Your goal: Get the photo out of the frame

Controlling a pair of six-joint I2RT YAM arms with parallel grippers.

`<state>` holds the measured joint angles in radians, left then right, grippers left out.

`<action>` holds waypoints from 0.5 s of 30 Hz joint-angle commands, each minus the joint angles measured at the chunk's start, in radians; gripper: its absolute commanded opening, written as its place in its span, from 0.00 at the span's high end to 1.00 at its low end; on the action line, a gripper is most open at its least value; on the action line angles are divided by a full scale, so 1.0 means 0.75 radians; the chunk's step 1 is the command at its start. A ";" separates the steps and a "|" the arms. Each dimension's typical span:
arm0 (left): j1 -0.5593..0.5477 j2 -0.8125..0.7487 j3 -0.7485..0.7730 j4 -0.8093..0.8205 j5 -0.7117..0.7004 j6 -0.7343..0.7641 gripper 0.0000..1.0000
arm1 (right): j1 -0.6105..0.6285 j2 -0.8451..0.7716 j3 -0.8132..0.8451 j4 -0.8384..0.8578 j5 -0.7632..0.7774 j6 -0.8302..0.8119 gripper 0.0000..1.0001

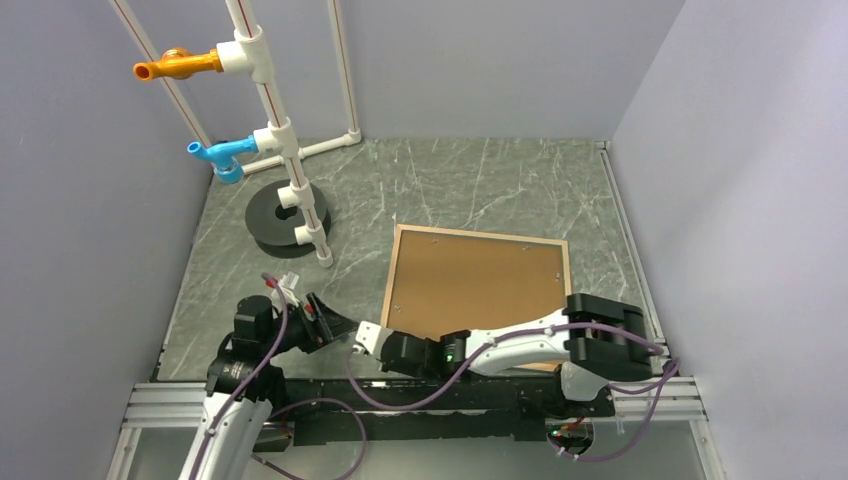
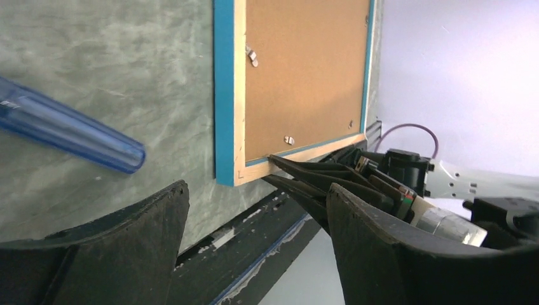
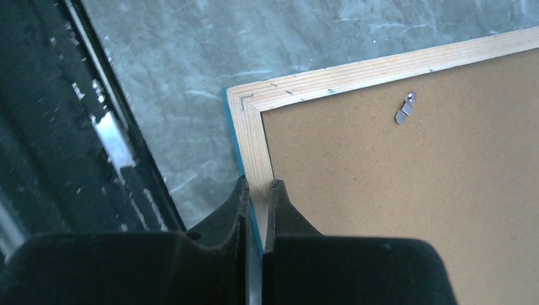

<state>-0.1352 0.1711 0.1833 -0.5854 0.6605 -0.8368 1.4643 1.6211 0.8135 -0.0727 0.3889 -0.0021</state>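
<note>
The frame (image 1: 392, 272) lies face down on the table's near right part, wood rim up, its turquoise edge showing in the left wrist view (image 2: 224, 95). The plain brown backing board (image 1: 475, 285) fills it, held by small metal clips (image 3: 404, 109). The photo is hidden under the board. My right gripper (image 1: 372, 336) is shut on the frame's rim (image 3: 381, 63) near its near-left corner, one finger outside and one on the board side (image 3: 257, 187). My left gripper (image 1: 340, 325) is open and empty just left of that corner (image 2: 257, 190).
A white pipe stand (image 1: 285, 150) with an orange hook (image 1: 180, 66) and a blue hook (image 1: 215, 155) rises in front of a black disc at the back left. A translucent blue tube (image 2: 70, 133) crosses the left wrist view. A metal rail (image 1: 150, 405) runs along the near edge. Walls enclose the table.
</note>
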 commanded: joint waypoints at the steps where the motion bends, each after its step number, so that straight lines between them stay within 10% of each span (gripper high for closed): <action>1: -0.107 0.061 -0.039 0.326 -0.030 -0.136 0.16 | -0.056 -0.209 -0.041 0.153 -0.110 -0.036 1.00; 9: -0.601 0.388 -0.062 0.740 -0.392 -0.327 0.09 | -0.213 -0.437 -0.100 0.193 -0.319 -0.048 1.00; 15: -0.695 0.727 -0.085 1.308 -0.398 -0.471 0.10 | -0.256 -0.514 -0.102 0.197 -0.368 -0.050 1.00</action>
<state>-0.6285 0.6167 0.1112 0.0429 0.4076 -1.1011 1.2835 1.2968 0.7254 -0.0242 0.1459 -0.0505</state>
